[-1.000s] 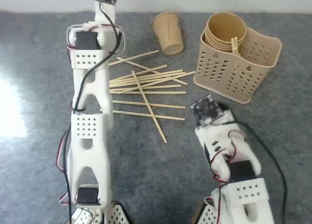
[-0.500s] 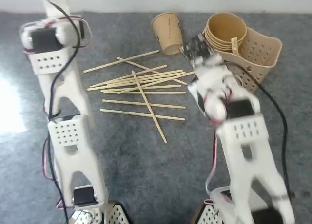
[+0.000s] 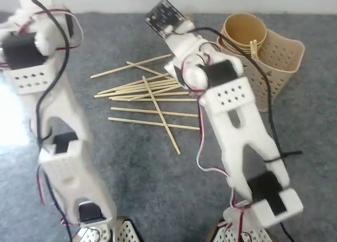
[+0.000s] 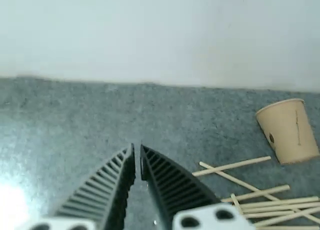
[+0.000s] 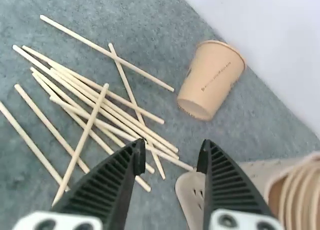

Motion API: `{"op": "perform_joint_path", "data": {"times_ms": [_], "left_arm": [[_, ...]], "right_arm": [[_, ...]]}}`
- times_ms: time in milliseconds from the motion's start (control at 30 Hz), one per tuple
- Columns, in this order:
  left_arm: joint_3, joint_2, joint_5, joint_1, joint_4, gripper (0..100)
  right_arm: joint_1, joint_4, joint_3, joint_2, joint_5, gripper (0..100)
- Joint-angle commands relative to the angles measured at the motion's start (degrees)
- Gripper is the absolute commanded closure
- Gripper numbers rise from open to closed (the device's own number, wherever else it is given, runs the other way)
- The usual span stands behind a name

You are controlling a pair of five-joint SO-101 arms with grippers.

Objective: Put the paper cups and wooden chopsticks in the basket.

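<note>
One loose paper cup [image 5: 210,80] lies on its side on the grey carpet, its open mouth turned away from the chopsticks. My right gripper [image 5: 171,152] hangs open above the carpet, short of the cup and beside the basket's corner [image 5: 197,190]. Several wooden chopsticks [image 3: 147,92] lie scattered in a loose pile; they are also close under the right gripper [image 5: 90,105]. The beige basket [image 3: 274,68] holds a stack of paper cups [image 3: 243,31]. My left gripper [image 4: 136,152] is shut on nothing, raised over bare carpet, left of the cup [image 4: 289,130].
The right arm [image 3: 231,110] stretches from the near edge across the carpet and covers the loose cup in the high view. The left arm [image 3: 47,94] stands tall at the left. A pale wall [image 4: 160,35] borders the far side.
The right arm has swung from the near side out to the far side, over the loose cup. The left arm has shifted left and risen. Cup, chopsticks and basket have not moved.
</note>
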Motion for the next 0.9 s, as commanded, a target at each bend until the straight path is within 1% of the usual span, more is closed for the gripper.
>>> {"op": "perform_joint_path", "data": {"times_ms": [0, 167, 300, 367, 433, 500, 633, 800, 867], "left_arm": [[25.1, -18.6, -2.0, -0.5, 1.5, 99], [55.1, -37.9, -4.9, -0.7, 0.2, 99], [75.6, -51.1, -4.9, -0.9, -3.7, 99], [85.1, -57.1, -4.9, -0.9, -6.9, 99], [94.5, -62.6, -4.7, -0.9, -11.9, 99], [103.8, -67.8, -4.7, -0.9, -16.7, 99], [119.5, -78.7, -4.6, -0.9, -22.9, 99], [136.5, -92.0, -4.6, -0.5, -30.0, 99], [141.1, -96.8, -4.8, -0.7, -32.5, 99]], "right_arm": [[0.2, 0.8, -7.8, 2.8, -0.6, 81.2], [3.6, 6.2, -12.1, 2.2, -0.7, 81.2], [5.8, 2.8, -12.4, 2.2, -0.4, 81.2], [6.2, 0.4, -12.0, 2.6, -0.4, 81.2], [6.3, -2.2, -11.5, 4.2, 0.4, 81.2], [6.1, -3.8, -11.3, 6.1, 3.3, 81.2], [5.1, -5.6, -11.3, 10.9, 6.6, 81.2], [4.8, -7.8, -11.3, 16.0, 6.8, 81.2], [3.8, -7.8, -11.3, 17.2, 6.9, 81.2]]}}
